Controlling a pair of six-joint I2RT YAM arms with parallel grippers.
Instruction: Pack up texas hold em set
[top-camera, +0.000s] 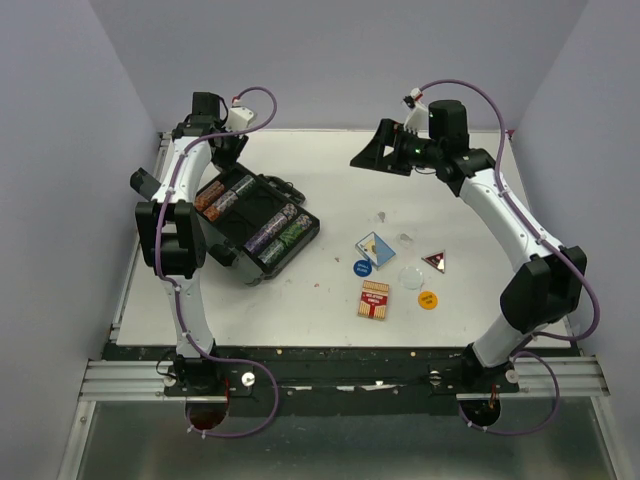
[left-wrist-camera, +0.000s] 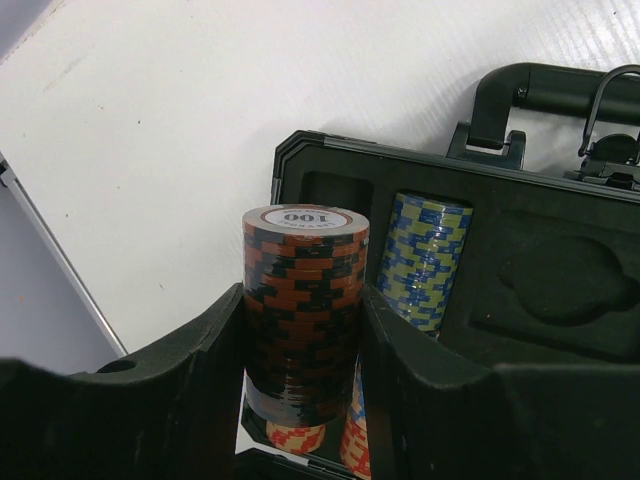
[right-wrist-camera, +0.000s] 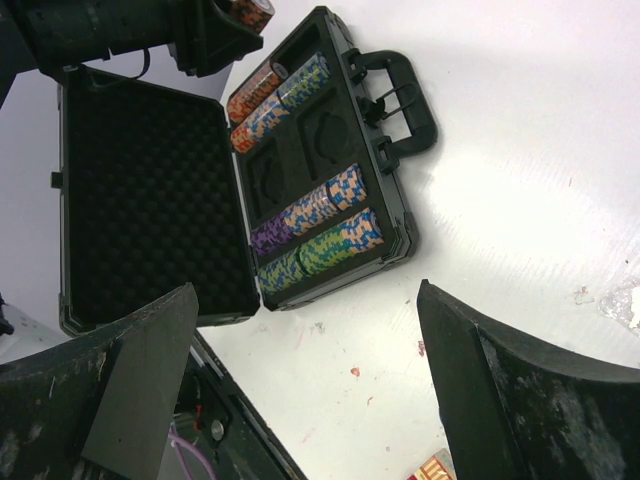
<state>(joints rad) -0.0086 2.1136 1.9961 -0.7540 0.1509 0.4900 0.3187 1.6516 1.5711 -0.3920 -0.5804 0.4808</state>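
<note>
Nearest the arm bases, a red rectangular card deck (top-camera: 375, 300) lies flat on the white matte table (top-camera: 290, 320), with a small round orange button (top-camera: 428, 299) just to its right. Slightly farther lie a round blue button (top-camera: 362, 267), a clear round disc (top-camera: 410, 275), a blue-edged card box (top-camera: 373, 247) and a small dark triangular piece (top-camera: 435, 261); all sit apart from one another.

To the left, the black rectangular plastic case (right-wrist-camera: 150, 200) lies open. Its lid is lined with dimpled egg-crate foam, and the left arm partly covers it in the top view. The moulded tray holds ridged rows of chips on their sides: orange ones (right-wrist-camera: 250, 100) beside blue-and-yellow ones (right-wrist-camera: 303, 82) at one end, purple (right-wrist-camera: 300, 212) and green (right-wrist-camera: 325, 250) at the other, with bare recesses between. The looped handle (right-wrist-camera: 405, 95) juts from the tray's outer edge.

At the far end of the case, the left gripper (left-wrist-camera: 303, 330) is clenched on a short upright stack of orange-and-black chips (left-wrist-camera: 305, 270) topped by a white "100" face, above the orange row. Whether the stack touches that row cannot be told.

Farther right, the right gripper (right-wrist-camera: 305, 300) hangs over bare table, its scuffed black fingers (right-wrist-camera: 140, 370) spread wide and grasping nothing.
</note>
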